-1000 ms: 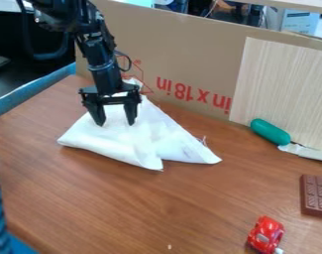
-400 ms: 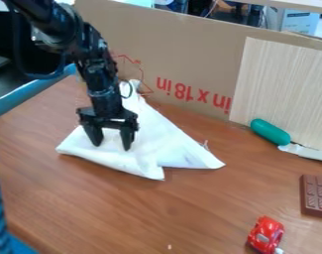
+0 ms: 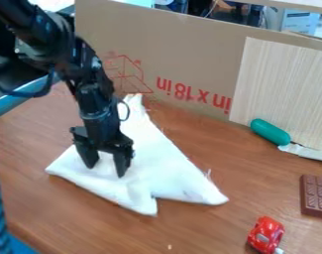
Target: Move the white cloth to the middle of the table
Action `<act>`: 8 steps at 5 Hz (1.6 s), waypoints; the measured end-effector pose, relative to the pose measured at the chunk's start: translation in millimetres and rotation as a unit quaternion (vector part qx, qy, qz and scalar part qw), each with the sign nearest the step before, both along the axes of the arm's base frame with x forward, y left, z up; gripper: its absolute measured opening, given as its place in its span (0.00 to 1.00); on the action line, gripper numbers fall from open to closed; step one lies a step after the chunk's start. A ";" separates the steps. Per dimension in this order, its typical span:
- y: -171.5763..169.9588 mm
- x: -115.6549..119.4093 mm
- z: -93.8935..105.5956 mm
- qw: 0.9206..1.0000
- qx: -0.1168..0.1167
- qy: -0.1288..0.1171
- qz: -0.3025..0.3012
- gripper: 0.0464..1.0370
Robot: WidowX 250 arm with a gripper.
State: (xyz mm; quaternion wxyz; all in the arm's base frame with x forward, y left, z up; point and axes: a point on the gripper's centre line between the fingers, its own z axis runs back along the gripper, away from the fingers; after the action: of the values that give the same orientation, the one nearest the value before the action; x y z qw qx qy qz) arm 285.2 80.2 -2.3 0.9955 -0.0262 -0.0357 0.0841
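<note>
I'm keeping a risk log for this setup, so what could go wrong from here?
The gripper stands with its fingers apart on the white cloth, not visibly pinching it, so the cloth might slip or bunch. The notch in its near edge could fold further under pressure. The red toy car lies just beyond its pointed corner, and might get bumped if the cloth goes too far.

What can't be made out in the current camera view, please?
In the camera view:
- Whatever lies under the white cloth: hidden by the cloth.
- Part of the cloth's surface: hidden behind the gripper.
- The far end of the green-handled utensil: cut off by the right edge.
</note>
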 end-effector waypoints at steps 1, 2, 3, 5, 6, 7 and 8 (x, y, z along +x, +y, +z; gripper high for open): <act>-7.3 -21.2 -1.2 1.000 0.007 0.003 -0.030 0.96; -12.0 -41.4 -1.2 0.998 0.011 0.007 -0.058 0.96; -20.5 -67.7 -2.1 0.996 0.007 0.020 -0.086 0.96; -12.8 -43.1 0.0 0.999 0.006 0.016 -0.044 0.96; 1.8 -8.2 -1.0 1.000 0.012 0.003 -0.002 0.96; 10.9 15.7 0.4 1.000 0.013 -0.006 0.026 0.96; 21.4 39.1 2.7 0.998 0.006 -0.013 0.061 0.96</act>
State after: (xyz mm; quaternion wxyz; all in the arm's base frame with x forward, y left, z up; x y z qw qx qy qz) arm 324.4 101.6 0.4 0.9881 -0.0193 -0.0505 0.1441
